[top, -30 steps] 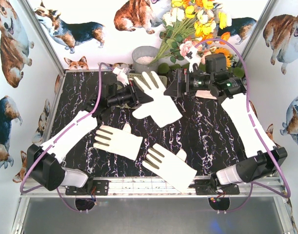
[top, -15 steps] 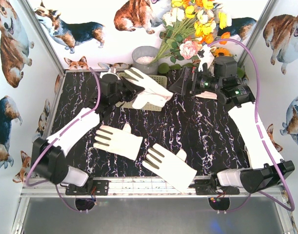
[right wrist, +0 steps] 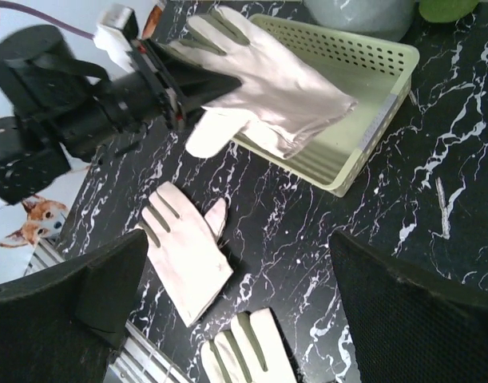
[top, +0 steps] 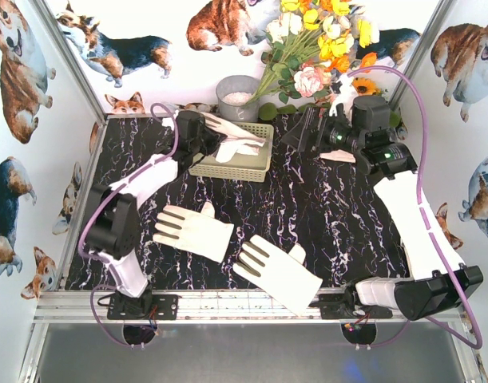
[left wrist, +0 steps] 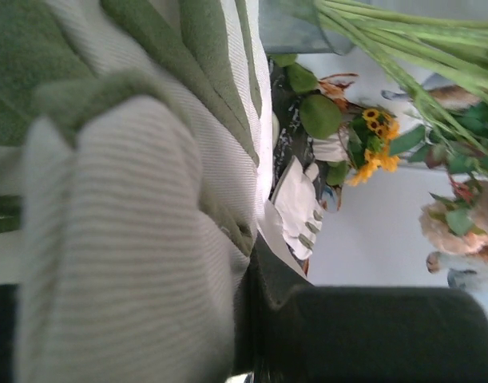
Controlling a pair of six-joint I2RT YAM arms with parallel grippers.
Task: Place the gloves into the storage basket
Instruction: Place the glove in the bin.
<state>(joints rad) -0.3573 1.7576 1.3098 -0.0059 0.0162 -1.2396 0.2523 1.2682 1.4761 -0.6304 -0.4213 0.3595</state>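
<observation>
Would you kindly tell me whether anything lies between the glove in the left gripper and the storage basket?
Nothing visible does. The left gripper holds the glove over the open storage basket. The part of the basket's floor that shows is bare, and only the glove's finger end reaches past the rim.

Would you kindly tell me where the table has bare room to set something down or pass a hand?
The table is bare at middle right, between the storage basket, the right arm and the two flat gloves. The far edge is crowded: left hand holding a glove over the basket, grey pot, flowers.
</observation>
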